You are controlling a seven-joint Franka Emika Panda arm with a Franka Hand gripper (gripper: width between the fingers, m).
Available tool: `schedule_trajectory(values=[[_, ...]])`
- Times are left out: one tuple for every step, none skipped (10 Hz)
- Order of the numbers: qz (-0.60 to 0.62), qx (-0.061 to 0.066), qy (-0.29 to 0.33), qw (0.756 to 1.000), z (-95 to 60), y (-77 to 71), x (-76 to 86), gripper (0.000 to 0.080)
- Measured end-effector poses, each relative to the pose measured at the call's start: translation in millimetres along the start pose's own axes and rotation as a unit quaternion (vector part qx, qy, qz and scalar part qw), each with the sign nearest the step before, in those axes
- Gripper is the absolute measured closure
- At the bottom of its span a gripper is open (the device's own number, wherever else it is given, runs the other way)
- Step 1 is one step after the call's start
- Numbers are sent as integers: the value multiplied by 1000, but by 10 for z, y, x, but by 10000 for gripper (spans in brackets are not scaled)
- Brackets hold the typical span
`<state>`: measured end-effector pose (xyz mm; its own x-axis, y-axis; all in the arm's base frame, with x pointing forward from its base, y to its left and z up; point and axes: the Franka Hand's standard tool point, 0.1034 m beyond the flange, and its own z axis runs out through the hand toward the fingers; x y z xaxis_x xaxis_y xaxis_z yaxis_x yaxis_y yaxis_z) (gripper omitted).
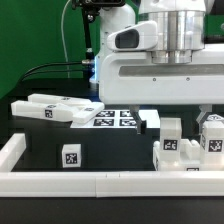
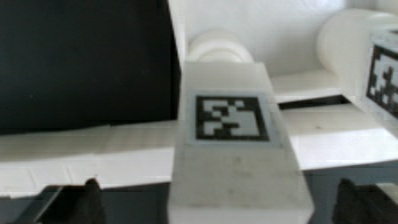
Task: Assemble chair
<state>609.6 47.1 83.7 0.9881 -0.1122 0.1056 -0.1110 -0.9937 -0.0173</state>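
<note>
A white chair bar [image 2: 222, 120] with a black-and-white tag runs lengthwise between my fingertips, ending in a round peg [image 2: 221, 50]. My gripper [image 2: 217, 205] is open, with a dark gap between each fingertip and the bar's sides. Beside the bar stands another tagged white chair part [image 2: 381, 68]. In the exterior view the arm's white hand [image 1: 165, 78] hangs over a cluster of tagged chair parts [image 1: 171, 146] at the exterior view's right. Its fingertips are visible there. Two long white parts [image 1: 50, 107] lie side by side at the left.
The marker board [image 1: 115, 118] lies mid-table behind the parts. A small white block with a tag [image 1: 70, 155] stands near the front left. A long white border rail [image 1: 100, 182] runs along the front edge and up the left side.
</note>
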Motion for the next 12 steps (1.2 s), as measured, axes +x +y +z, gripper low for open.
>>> schedule_trajectory(values=[[9, 0, 2, 1000, 0, -1, 8, 151], [8, 0, 2, 1000, 2, 0, 6, 248], [13, 0, 2, 1000, 4, -1, 5, 248], [61, 1, 2, 998, 8, -7, 2, 448], [79, 1, 1, 997, 9, -6, 1, 515], [116, 1, 1, 993, 10, -6, 1, 515], [143, 1, 2, 990, 11, -2, -1, 515], [218, -1, 18, 976, 7, 6, -33, 515], [270, -2, 26, 962, 5, 16, -49, 515], [341, -3, 28, 940, 1, 14, -58, 515], [408, -2, 29, 913, -1, 0, -64, 515], [467, 6, 26, 884, -2, 3, -58, 515]])
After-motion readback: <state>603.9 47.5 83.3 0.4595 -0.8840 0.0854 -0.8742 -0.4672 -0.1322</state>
